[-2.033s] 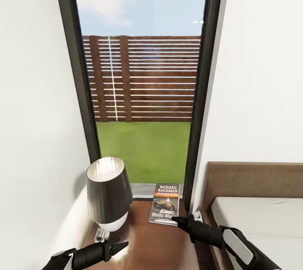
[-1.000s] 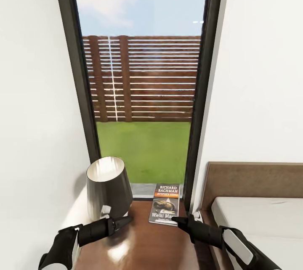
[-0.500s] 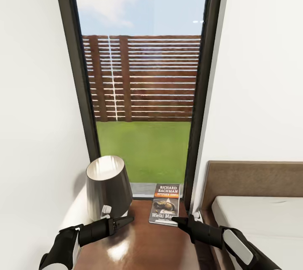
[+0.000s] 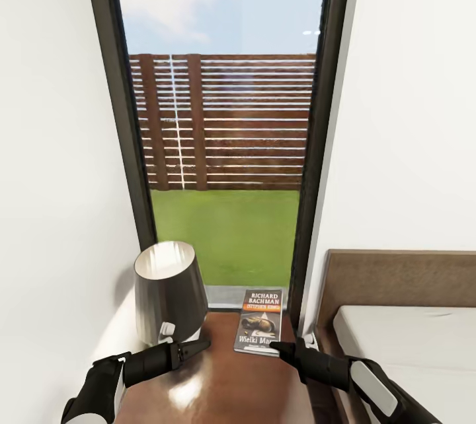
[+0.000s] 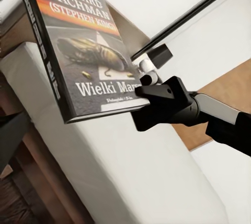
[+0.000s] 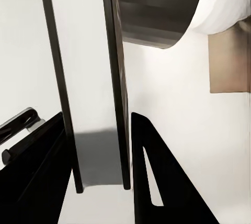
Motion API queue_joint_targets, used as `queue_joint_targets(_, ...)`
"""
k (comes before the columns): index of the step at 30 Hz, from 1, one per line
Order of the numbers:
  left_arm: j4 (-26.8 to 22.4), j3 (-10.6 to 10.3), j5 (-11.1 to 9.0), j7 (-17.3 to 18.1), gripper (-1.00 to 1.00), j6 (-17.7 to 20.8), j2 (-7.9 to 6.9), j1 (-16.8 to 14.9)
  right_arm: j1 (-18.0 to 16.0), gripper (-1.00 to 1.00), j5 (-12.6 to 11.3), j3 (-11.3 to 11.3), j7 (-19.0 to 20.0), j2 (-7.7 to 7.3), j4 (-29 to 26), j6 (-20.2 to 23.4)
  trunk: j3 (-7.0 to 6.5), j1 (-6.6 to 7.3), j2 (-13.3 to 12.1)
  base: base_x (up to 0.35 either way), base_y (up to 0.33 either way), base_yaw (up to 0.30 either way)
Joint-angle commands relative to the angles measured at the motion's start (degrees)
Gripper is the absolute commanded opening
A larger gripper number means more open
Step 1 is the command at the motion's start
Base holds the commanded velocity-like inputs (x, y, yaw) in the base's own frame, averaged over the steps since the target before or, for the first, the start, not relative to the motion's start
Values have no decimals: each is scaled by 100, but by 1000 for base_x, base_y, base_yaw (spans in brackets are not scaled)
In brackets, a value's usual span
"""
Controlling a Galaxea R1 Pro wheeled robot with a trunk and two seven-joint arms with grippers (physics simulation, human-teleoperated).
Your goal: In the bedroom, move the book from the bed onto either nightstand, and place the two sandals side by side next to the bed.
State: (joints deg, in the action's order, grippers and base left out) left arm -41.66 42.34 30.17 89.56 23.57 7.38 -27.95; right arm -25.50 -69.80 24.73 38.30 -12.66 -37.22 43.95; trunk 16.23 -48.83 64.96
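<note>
The book (image 4: 260,321) is in my right gripper, cover up, in the air above the dark glossy nightstand (image 4: 225,384). It also shows in the left wrist view (image 5: 78,51). My right gripper (image 4: 276,346) is at the book's near right corner, and its fingers (image 6: 157,182) are closed on the book, one on each side. My left gripper (image 4: 198,345) hovers over the nightstand's left half beside the lamp, open and holding nothing. To the right is the bed (image 4: 410,345), white mattress and brown headboard. The sandals are out of view.
A table lamp with a metallic shade (image 4: 168,292) stands on the nightstand's back left, close to my left gripper. A tall black-framed window (image 4: 311,179) rises behind the nightstand, with white walls either side. The nightstand sits tight between wall and bed.
Two seconds ago my left gripper was lower and nearer; it rose to the lamp's base. The book and right gripper have stayed put. The view has tilted slightly.
</note>
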Motion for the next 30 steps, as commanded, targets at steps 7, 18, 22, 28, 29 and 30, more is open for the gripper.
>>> queue_joint_targets(7,-9,38,60,44,100,67,2,-9,-7,-100,-42,28,-114,-1,11,17,134,-155,288,0,0,0)
queue_joint_targets(18,-9,38,60,44,100,69,1,-9,-7,-100,-63,32,-861,101,-1,26,331,-397,729,0,0,0)
queue_joint_targets(22,-9,38,60,44,100,69,1,-9,-7,-100,-67,32,-957,147,-4,38,403,-484,889,0,0,0)
queue_joint_targets(28,-9,38,60,44,100,69,-6,-9,-7,-100,-69,32,-976,158,-4,72,511,-616,1130,0,0,0)
queue_joint_targets(29,-9,38,60,44,100,69,-7,-9,-7,-100,-69,32,-975,159,-4,75,529,-638,1170,0,0,0)
queue_joint_targets(30,-9,38,60,44,100,69,-8,-9,-7,-100,-69,32,-974,159,-4,77,547,-660,1210,0,0,0)
